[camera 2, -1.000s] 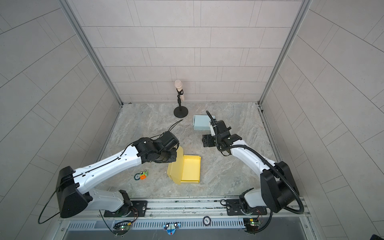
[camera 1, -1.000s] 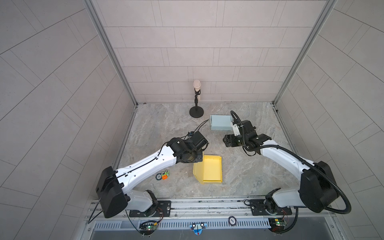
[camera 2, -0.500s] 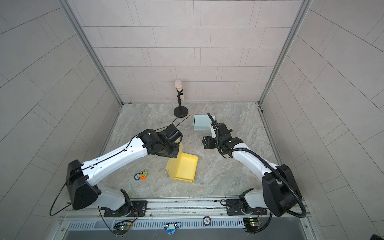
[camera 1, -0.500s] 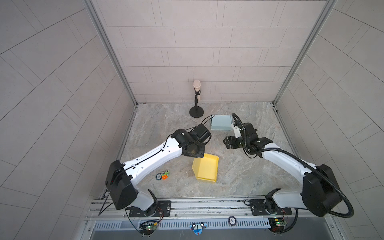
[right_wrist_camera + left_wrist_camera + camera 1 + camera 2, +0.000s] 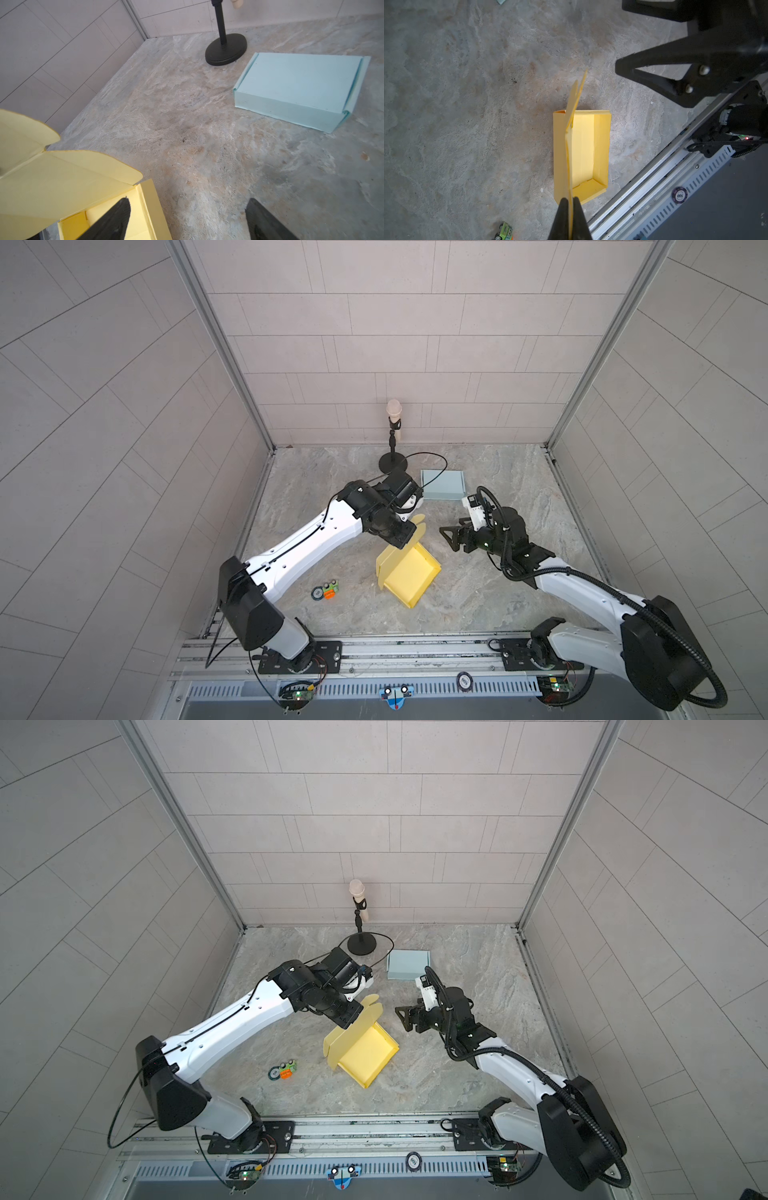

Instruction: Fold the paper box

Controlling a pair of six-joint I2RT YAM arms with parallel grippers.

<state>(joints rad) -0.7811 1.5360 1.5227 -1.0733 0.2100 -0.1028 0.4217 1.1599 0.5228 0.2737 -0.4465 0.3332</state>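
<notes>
While my left fingers (image 5: 561, 220) pinch the raised lid (image 5: 573, 99) of the yellow box (image 5: 409, 574) — tray already formed on the table (image 5: 478, 593) — my right fingers (image 5: 112, 220) hang spread and empty beside it, the closing not yet done.

Middle of tabletop (image 5: 478, 605): paper box (image 5: 409, 578). Behind it: closed box (image 5: 442, 485), just right of mic stand (image 5: 392, 462). Left of paper box: toy car (image 5: 331, 588).

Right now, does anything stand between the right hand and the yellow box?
Nothing visible does. The open right hand hangs beside the yellow box, with only bare table between them. The left hand is shut on the raised lid. The blue box lies farther back, out of the path.
</notes>
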